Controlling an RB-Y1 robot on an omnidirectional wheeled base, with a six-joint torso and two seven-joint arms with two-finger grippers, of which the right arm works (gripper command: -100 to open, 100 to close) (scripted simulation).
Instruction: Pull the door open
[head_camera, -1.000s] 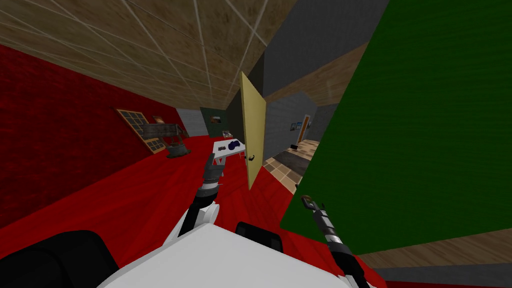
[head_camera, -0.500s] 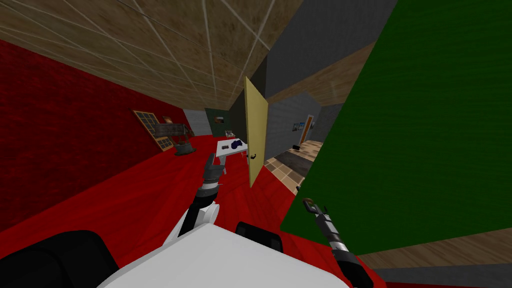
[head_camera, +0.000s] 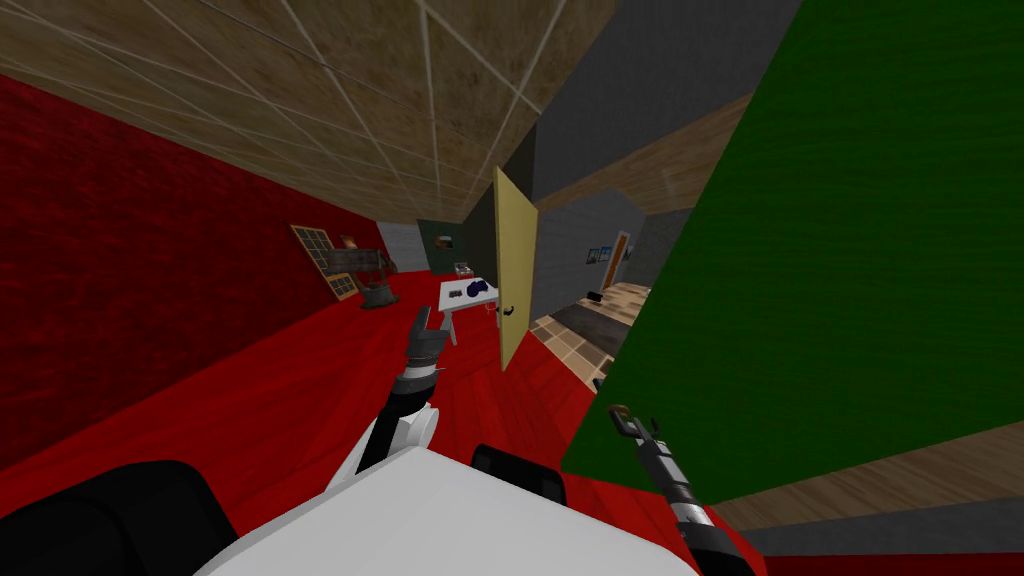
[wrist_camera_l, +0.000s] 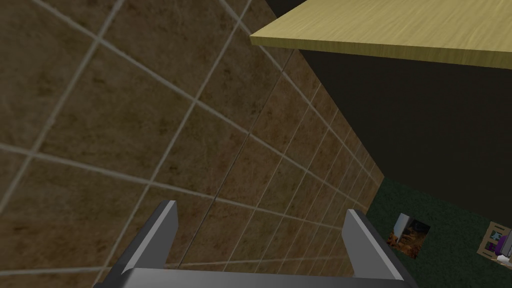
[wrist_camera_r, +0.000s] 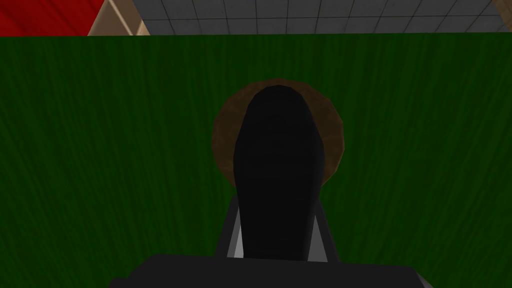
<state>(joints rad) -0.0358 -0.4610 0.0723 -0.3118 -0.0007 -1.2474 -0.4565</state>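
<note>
Gripping the black handle (wrist_camera_r: 277, 175) of the green door (head_camera: 850, 250), our right end effector (head_camera: 622, 414) is closed on it. Its thin fingers (wrist_camera_r: 236, 242) press the handle's sides just in front of the brown rosette (wrist_camera_r: 222, 145). The door leaf fills the space on our right, and its near edge stands close to our chest. We judge it to be partly swung toward us.

Our left end effector (wrist_camera_l: 260, 209) is empty, with its fingers spread wide. It is raised ahead of the chest, well apart from the green door and short of the yellow door (head_camera: 517, 270) beyond.

Hazards, as we judge them:
- **Slipping:** the grip is narrow and sits low on the handle, so a pull that does not follow the door's arc could draw the handle out of the blades.
- **Wrist strain:** the right forearm meets the door at a slant, so more swing may twist the wrist.
- **Collision:** the leaf's near edge could strike our body unless the base backs away as we pull.
</note>
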